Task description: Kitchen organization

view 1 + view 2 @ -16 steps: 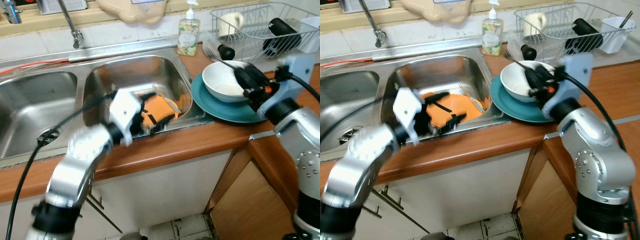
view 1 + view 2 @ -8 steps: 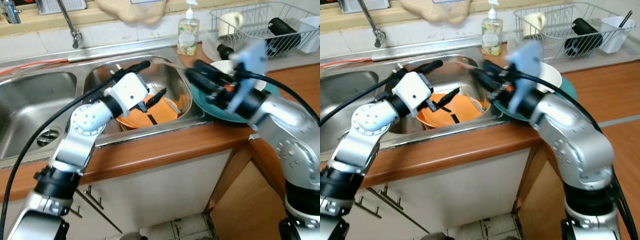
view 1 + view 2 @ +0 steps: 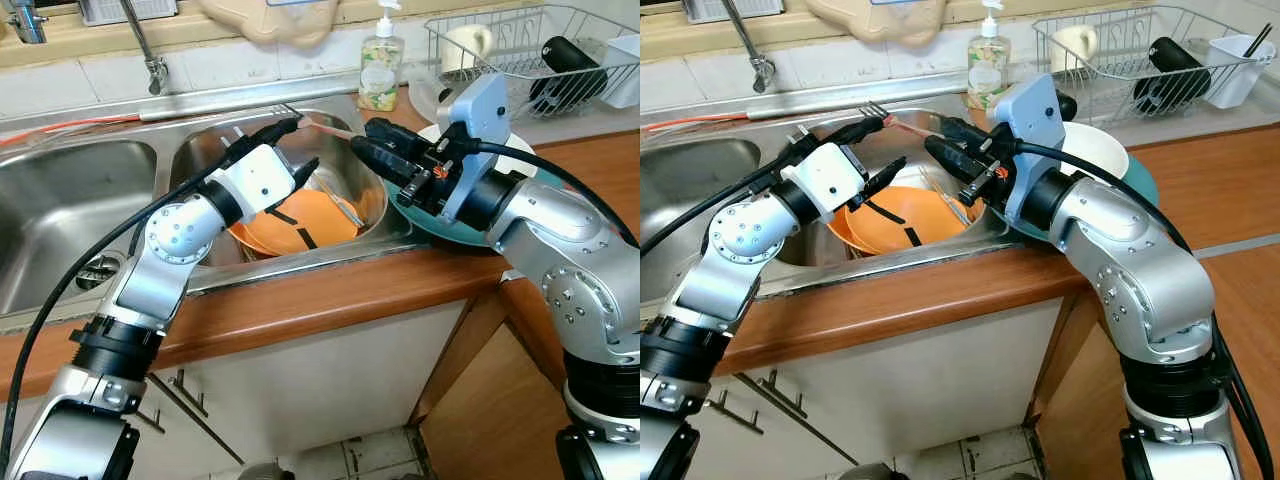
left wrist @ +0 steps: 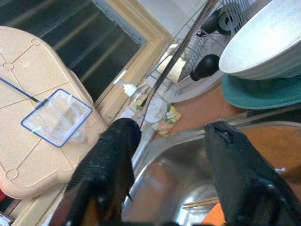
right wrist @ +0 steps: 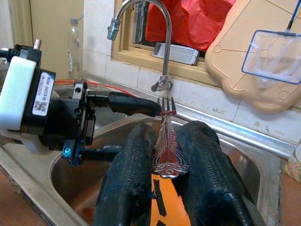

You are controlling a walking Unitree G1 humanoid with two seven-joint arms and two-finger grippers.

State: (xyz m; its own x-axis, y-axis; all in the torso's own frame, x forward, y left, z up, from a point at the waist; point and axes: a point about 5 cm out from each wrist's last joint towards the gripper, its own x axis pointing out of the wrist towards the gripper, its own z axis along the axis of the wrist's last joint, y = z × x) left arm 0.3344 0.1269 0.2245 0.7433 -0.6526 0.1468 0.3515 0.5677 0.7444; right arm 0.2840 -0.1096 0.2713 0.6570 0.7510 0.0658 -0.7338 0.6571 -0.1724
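Observation:
My right gripper [image 3: 938,137] is shut on a silver fork [image 5: 167,150] with an ornate handle, held over the right sink basin [image 3: 340,130]. The fork's tines [image 3: 872,108] point to the left. My left gripper [image 3: 300,145] stands open just opposite. Its upper finger [image 5: 136,103] lies right beside the tines; I cannot tell whether they touch. Orange plates [image 3: 300,220] with black strips on them lie in the basin below both grippers. Behind my right arm a white bowl [image 3: 1095,150] sits on a teal plate [image 3: 1145,180].
A wire dish rack [image 3: 520,50] with a mug and a black item stands at the back right. A soap bottle [image 3: 378,65] sits behind the sink, with the faucet [image 3: 145,50] further left. The left basin [image 3: 60,220] lies beside it. The wooden counter edge [image 3: 330,290] runs along the front.
My right gripper has swung left from the white bowl to over the sink, fork in its grip. My left gripper has risen from the basin's front edge toward the fork's tines.

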